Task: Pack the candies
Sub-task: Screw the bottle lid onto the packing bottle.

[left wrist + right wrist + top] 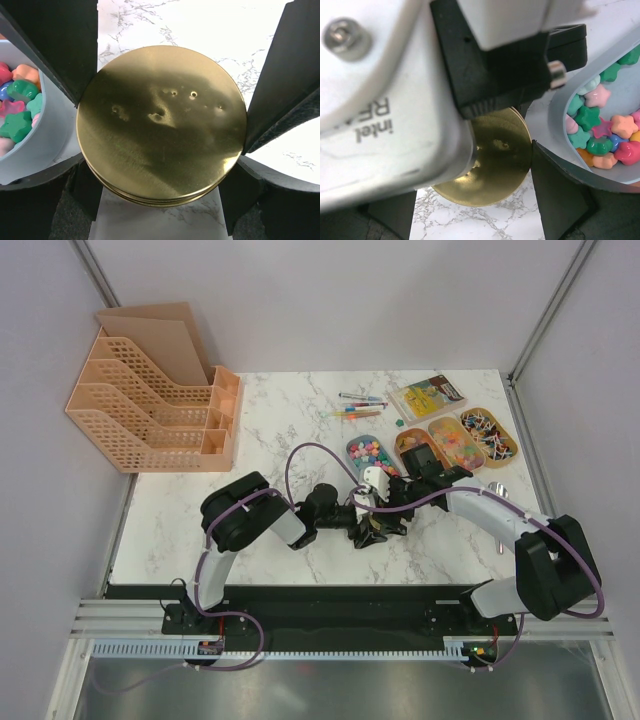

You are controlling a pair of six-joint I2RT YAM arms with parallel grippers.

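Gold lid (160,125), flat and round, sits above the fingers (60,50) of the left pincer (162,122). Jaws are spread wide, and the fingers hold below the rim on opposite sides. Reads as a grip across the full width, though I cannot judge how firm.

Right pincer (472,170) is also wide and clamps the lid. One finger stands just beside the lid's edge; the other is at the opposite edge. The left arm's camera housing (385,100) blocks much of that view.

Candies (17,107), star-shaped in green, pink, orange and blue, lie in a pale tray (30,155) just beside the lid on the marble tabletop (200,25). More filled trays (455,440) sit further back.

Likely step: dealing with the lid, so packing itself has barely begun. To do it well:
- Keep the hold across the true diameter; off centre, a thin disc will pivot and slip.
- Keep it level and lift straight.
- The two wrists are crowded together, so move one arm at a time.
- Watch the tray wall: a nudge would spill sweets.
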